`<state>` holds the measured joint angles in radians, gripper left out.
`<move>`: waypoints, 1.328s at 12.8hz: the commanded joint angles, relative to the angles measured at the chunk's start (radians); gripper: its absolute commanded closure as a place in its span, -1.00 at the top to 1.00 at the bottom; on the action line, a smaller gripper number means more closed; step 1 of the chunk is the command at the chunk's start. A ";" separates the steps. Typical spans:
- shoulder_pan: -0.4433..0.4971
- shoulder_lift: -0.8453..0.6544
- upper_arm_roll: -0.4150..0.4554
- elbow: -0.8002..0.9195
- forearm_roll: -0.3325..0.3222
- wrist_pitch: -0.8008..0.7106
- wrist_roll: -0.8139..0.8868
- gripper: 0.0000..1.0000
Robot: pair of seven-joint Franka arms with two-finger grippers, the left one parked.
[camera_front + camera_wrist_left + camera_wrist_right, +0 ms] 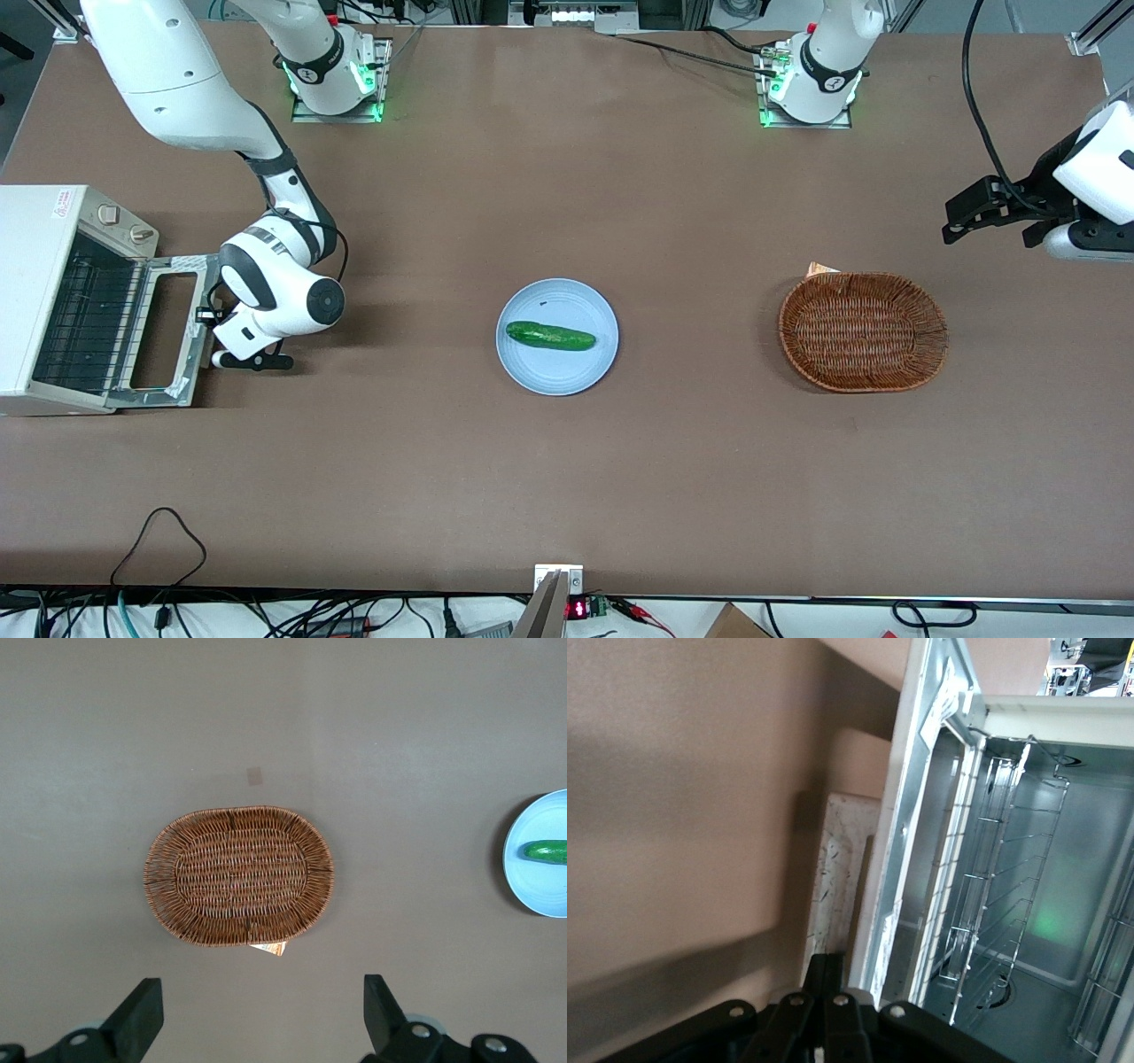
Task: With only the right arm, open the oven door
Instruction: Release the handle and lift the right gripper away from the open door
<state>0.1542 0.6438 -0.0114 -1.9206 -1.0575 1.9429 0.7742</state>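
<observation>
The oven door (165, 330) hangs partly open, tilted down in front of the toaster oven (53, 297) at the working arm's end of the desk (567, 478). The right arm (266, 266) reaches down beside it, its gripper (205, 312) at the door's handle edge, jaws closed together.

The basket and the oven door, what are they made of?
The basket looks like woven brown wicker: you can see its plaited strands. The oven door, partly open, looks like dull silver metal framing dark glass. The tool sits by the door's edge.
</observation>
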 commanded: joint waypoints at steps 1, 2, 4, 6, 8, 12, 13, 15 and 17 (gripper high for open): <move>0.002 0.010 0.007 0.015 0.068 0.014 0.008 -0.94; 0.002 0.011 0.007 0.015 0.077 0.022 0.007 -0.94; 0.002 0.011 0.007 0.015 0.079 0.024 0.002 -0.94; 0.004 0.007 0.016 0.038 0.112 0.010 -0.015 -0.94; 0.005 -0.010 0.027 0.072 0.223 -0.002 -0.055 -0.85; 0.010 -0.078 0.034 0.130 0.453 -0.068 -0.165 0.99; 0.005 -0.097 0.036 0.159 0.526 -0.109 -0.199 0.99; 0.005 -0.119 0.038 0.251 0.678 -0.217 -0.285 0.99; 0.001 -0.130 0.036 0.348 0.792 -0.327 -0.319 0.99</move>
<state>0.1628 0.5190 0.0185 -1.6580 -0.3568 1.7047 0.4981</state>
